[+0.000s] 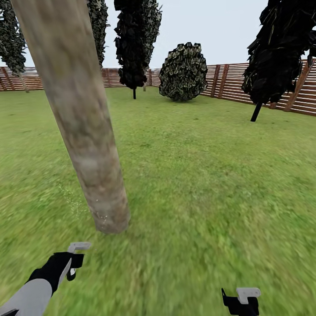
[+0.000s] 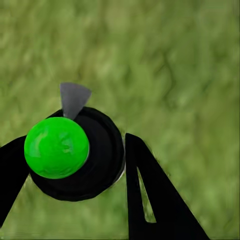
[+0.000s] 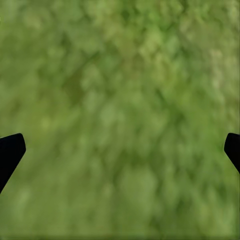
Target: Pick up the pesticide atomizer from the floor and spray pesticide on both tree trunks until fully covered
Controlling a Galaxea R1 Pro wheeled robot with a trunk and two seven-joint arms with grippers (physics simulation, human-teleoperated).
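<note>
My left gripper [image 2: 75, 165] is clamped on the pesticide atomizer [image 2: 75, 152], green cap toward the wrist camera, with the tree trunk [image 1: 81, 127] close at 11 o'clock. I judge the nozzle could spray onto the lawn [image 1: 210, 175] if misaimed. My right gripper [image 3: 120, 150] hangs spread wide, empty. A bush [image 1: 183, 72] at 1 o'clock and the fence [image 1: 272, 87] stand well back.

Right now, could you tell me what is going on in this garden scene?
The robot stands on the lawn close to a thick, mottled grey-tan tree trunk. Its left gripper is closed around the pesticide atomizer, a black body with a green ball-shaped top and a grey nozzle, held low just short of the trunk's base. Faint specks near the trunk's foot may be spray. The right gripper hangs open over grass, holding nothing. A slatted wooden fence rings the garden.
</note>
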